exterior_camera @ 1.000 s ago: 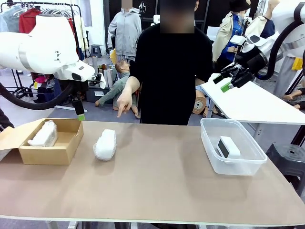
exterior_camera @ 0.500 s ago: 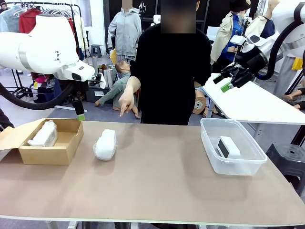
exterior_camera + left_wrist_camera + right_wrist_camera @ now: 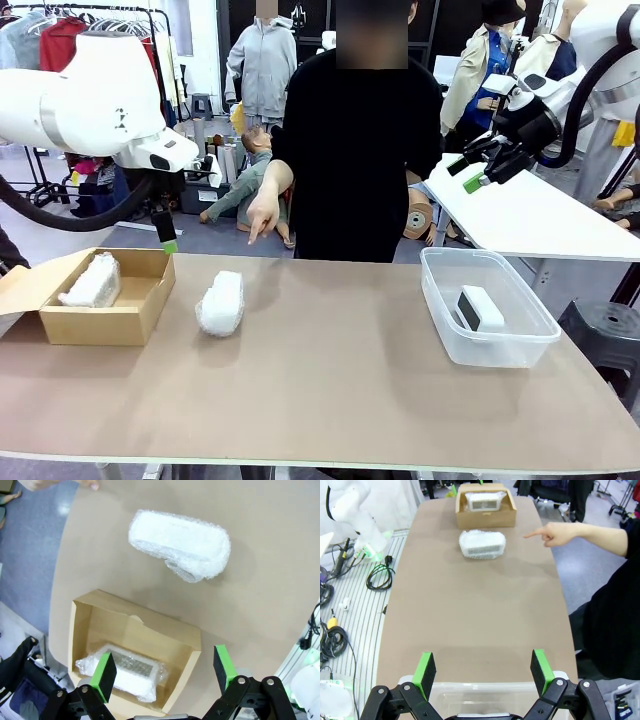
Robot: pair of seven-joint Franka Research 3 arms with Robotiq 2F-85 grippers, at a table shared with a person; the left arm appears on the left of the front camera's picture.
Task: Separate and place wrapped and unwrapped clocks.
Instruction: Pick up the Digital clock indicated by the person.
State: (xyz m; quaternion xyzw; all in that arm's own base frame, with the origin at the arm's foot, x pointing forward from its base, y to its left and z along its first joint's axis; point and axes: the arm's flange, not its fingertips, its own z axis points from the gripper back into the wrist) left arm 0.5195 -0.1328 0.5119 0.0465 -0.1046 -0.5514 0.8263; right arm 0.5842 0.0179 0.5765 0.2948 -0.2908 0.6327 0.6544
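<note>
Cardboard box (image 3: pixel 95 325) and clear tub (image 3: pixel 500 350) flank a loose bundle (image 3: pixel 221 303) on the brown surface (image 3: pixel 330 390).

The boxed bundle (image 3: pixel 92 281) rests inside the open box at the surface's left end. The loose bundle lies just right of the box, apart from it. The bare clock (image 3: pixel 479 307), white with a dark screen, sits in the tub at the right end. A person (image 3: pixel 360 150) in black stands at the far side, hand (image 3: pixel 260 215) held low with the index finger aimed toward the loose bundle, not touching it. The left tool (image 3: pixel 164 664) hangs above the box's far right corner, fingers spread and empty. The right tool (image 3: pixel 466 174) hovers high behind the tub, likewise spread, pinching nothing.
</note>
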